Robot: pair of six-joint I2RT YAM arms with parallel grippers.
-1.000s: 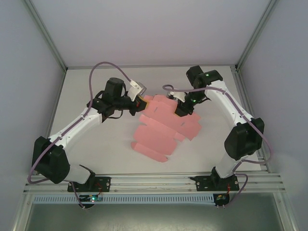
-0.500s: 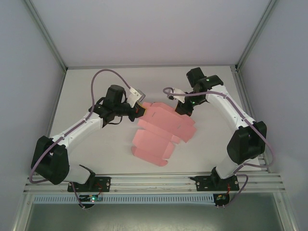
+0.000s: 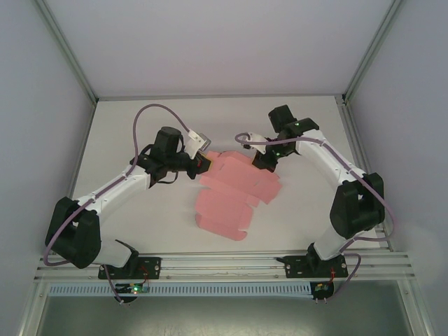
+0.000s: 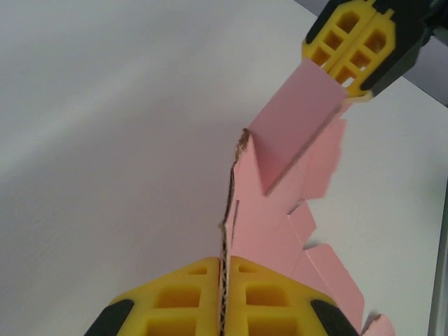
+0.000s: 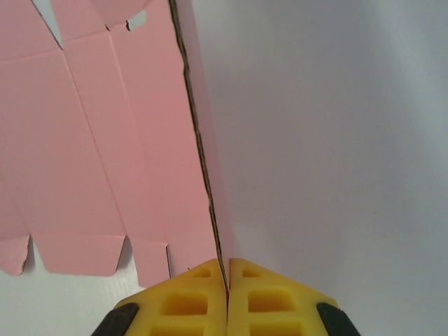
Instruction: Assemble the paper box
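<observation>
From above, the pink box [image 3: 234,192] lies as a partly folded sheet in the middle of the worktop [image 3: 140,126]. The left gripper [image 3: 204,162] pinches its far-left edge and the right gripper [image 3: 257,162] a raised flap on its far edge. Left wrist: yellow fingers [image 4: 189,301] are clenched on the card's edge, and the right gripper grasps a raised flap. Right wrist: the gripper is clamped on an upright card edge.

Soft, even, bright light falls from above onto the matte white worktop [image 3: 231,119], leaving only faint shadows beneath the arms and no glare. In the left wrist view the thin pink card sheet [image 4: 266,224] blurs at its right-hand tabs, and the left arm's yellow ribbed fingers [image 4: 175,297] look slightly soft.
</observation>
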